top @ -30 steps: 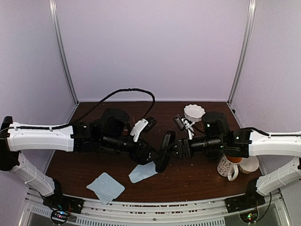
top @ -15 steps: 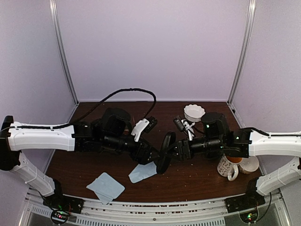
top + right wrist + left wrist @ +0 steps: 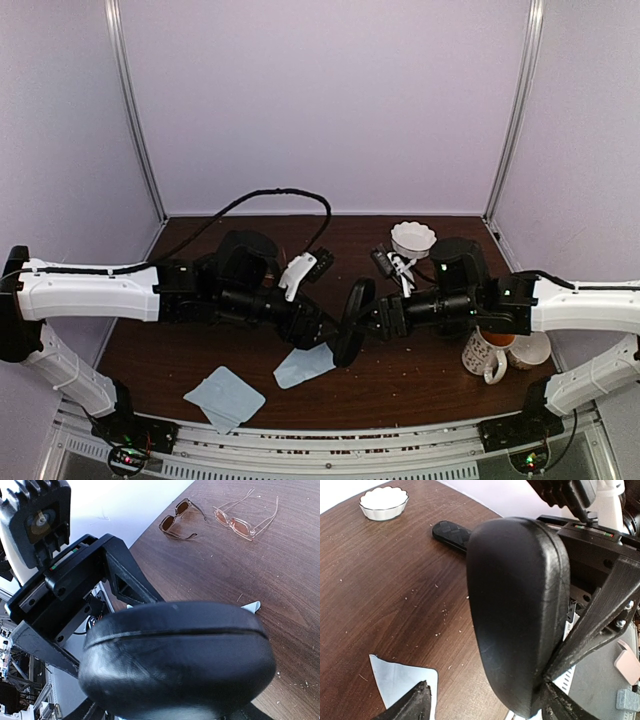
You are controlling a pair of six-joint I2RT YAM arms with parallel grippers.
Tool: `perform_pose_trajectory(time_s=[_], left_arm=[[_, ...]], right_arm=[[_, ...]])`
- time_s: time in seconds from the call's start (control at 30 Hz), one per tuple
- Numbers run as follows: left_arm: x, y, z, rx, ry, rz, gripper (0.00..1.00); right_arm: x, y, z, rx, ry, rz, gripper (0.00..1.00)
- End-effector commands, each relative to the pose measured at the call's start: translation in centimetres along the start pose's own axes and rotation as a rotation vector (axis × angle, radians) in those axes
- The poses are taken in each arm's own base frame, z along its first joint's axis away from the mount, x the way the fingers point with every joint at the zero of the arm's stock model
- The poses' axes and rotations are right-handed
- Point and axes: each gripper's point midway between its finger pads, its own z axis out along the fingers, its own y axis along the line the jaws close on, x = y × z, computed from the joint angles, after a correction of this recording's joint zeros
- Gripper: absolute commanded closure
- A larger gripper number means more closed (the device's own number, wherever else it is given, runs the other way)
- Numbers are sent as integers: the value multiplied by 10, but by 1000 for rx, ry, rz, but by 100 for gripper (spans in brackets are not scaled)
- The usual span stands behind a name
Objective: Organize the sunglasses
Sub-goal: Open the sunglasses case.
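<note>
Sunglasses: neither pair is in hand, both lie on the surface (image 3: pixel 170 350) past the arms (details below).

Nearest the arm bases are two light-blue cloths. The near cloth (image 3: pixel 225 397) lies flat. The second cloth (image 3: pixel 303 365) is just beside the case's lower end.

Mid-surface, a black glasses case (image 3: pixel 350 318) stands on end, tilted, between the two arms.
- The right gripper (image 3: pixel 372 320) has its jaws closed onto the case. In the right wrist view only the fingertips peek out under it.
- The left gripper (image 3: pixel 325 333) has its jaws spread wide. One finger is visibly apart from the case with bare wood between, so it is not clamping.
- The case seam is closed and the contents are hidden.

To the right sits a patterned mug (image 3: pixel 485 352) with something orange-brown at its mouth. A pale cup (image 3: pixel 532 348) is just beside it, contents unclear.

Farther off are the dark-framed pair (image 3: pixel 175 516) and the copper wire pair (image 3: pixel 232 522). They lie side by side, near each other but not touching, temples apparently open, close to the surface's edge. In the top view I can't make them out.

Judgement: both pairs are light, thin and springy. The wire pair would bend easily, and the lenses are slick and scratchable. The best hold is across the bridge or front rim, not on the lenses or temple tips. They lie low, so the jaws must come right down to the surface.

Farthest back are a black oblong object (image 3: pixel 380 262), then a white scalloped bowl (image 3: pixel 413 238). Its inside is plain white with nothing seen in it.
</note>
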Motion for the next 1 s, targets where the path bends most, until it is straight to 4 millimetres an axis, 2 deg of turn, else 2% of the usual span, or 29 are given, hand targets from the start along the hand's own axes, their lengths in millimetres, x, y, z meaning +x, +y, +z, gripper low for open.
perform_pose_trajectory(time_s=[0.0,0.3,0.7,0.97], left_arm=[[-5,0,1,2,-36,-1,22],[-3,3,4,-7,-27,-2,22],[-3,-1,8,24,-24,-7,16],[-2,7,7,-25,-27,-14,23]], right_arm=[[-26,18,-9,-36,-87,-20,62],[-25,18,-8,-40,-84,-12,62],[-25,20,-7,-57,-84,-5,62],[-20,27,-10,-100,-76,-15,62]])
